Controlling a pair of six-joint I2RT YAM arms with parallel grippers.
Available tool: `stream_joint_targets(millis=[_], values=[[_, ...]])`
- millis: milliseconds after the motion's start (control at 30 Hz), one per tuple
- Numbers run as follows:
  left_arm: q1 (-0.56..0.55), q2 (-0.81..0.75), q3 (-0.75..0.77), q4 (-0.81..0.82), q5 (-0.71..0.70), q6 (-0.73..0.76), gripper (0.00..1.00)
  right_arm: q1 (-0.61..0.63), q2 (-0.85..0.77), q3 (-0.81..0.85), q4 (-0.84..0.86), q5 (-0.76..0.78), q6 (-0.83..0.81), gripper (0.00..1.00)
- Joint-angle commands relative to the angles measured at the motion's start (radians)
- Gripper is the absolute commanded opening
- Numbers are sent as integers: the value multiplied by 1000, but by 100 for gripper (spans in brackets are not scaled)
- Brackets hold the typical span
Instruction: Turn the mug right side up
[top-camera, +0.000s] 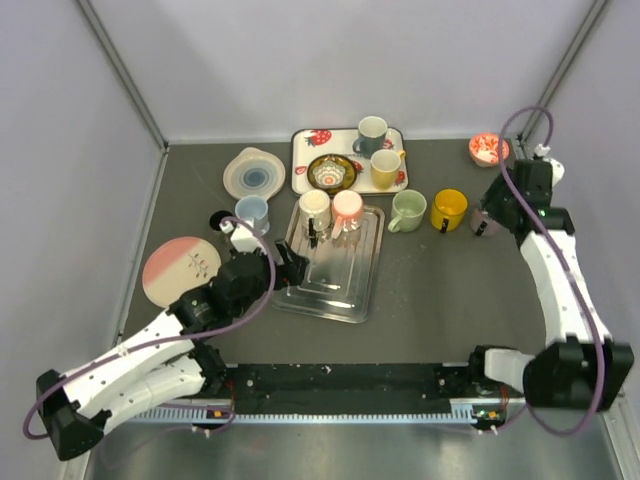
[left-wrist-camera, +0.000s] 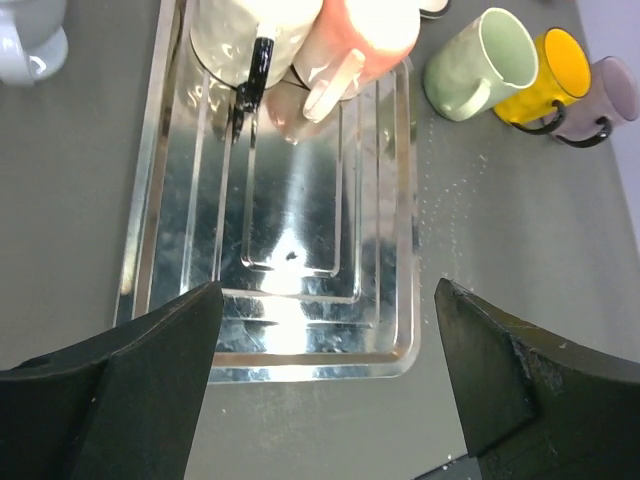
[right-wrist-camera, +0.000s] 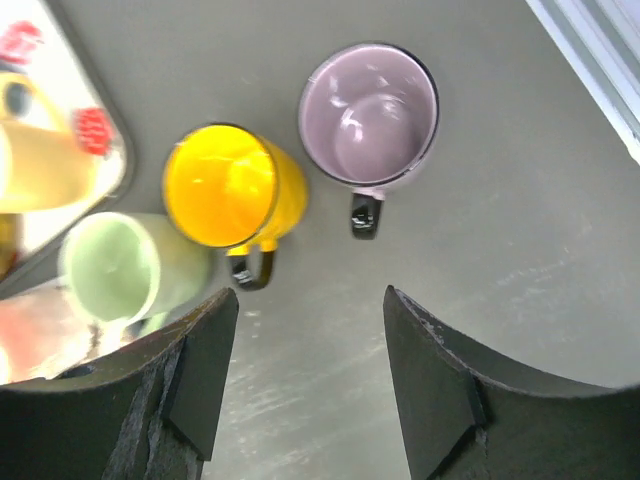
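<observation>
A lilac mug (right-wrist-camera: 368, 112) with a black handle stands upright on the table at the far right, its mouth open to the right wrist view. In the top view it (top-camera: 479, 222) is partly hidden by my right gripper (top-camera: 490, 215). The right gripper (right-wrist-camera: 310, 300) is open and empty, above bare table just near of the mug. A cream mug (top-camera: 314, 204) and a pink mug (top-camera: 347, 208) stand at the far end of a metal tray (top-camera: 335, 290); their tops look like closed bases. My left gripper (left-wrist-camera: 328, 300) is open and empty over the tray's left edge.
A yellow mug (right-wrist-camera: 228, 190) and a green mug (right-wrist-camera: 110, 270) stand upright left of the lilac one. A floral tray (top-camera: 303, 160) with two mugs and a bowl is at the back. A blue plate (top-camera: 254, 173), a light blue mug (top-camera: 252, 212), a pink plate (top-camera: 181, 270) and a small pink bowl (top-camera: 488, 149) are also there.
</observation>
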Motion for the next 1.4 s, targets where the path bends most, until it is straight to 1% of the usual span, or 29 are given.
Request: stream_joint_targets(millis=[0,33,100,167,200,233,267,300,367,400,433,467,600,667,800,967,1233,1367], values=[[49,144,123,26,40,163,91,31,-216,-90,-4,-94,46,61],[57,177,160,30,78,207,90,46,-292,-107,-1,-111,49,61],[84,271,197,24,100,238,88,98,-355,-151,6,-132,58,61],[107,336,247,19,138,294,82,144,-437,-202,14,-173,65,61],[139,394,261,17,155,309,80,157,-460,-223,40,-193,69,61],[158,421,281,19,173,338,77,170,-484,-240,48,-206,72,61],[178,471,291,23,219,347,77,184,-532,-278,56,-236,77,61],[219,496,298,25,241,357,76,212,-550,-294,63,-246,78,61],[252,546,330,36,297,393,74,239,-596,-326,66,-256,80,61],[265,601,347,33,299,404,73,265,-609,-332,65,-259,77,61],[269,632,391,27,301,431,73,273,-621,-335,62,-273,77,61],[272,696,418,16,302,445,72,279,-629,-343,62,-282,80,61],[289,836,563,-18,296,502,71,289,-664,-345,59,-333,72,61],[301,896,599,-19,305,516,70,295,-667,-343,57,-345,66,61],[322,971,674,-30,316,541,68,293,-686,-360,57,-374,66,61],[350,1059,726,-53,311,545,66,293,-696,-378,56,-391,58,61],[375,1137,789,-88,337,548,60,299,-709,-395,51,-417,75,61],[376,1145,798,-87,337,548,57,299,-715,-411,53,-416,78,61]])
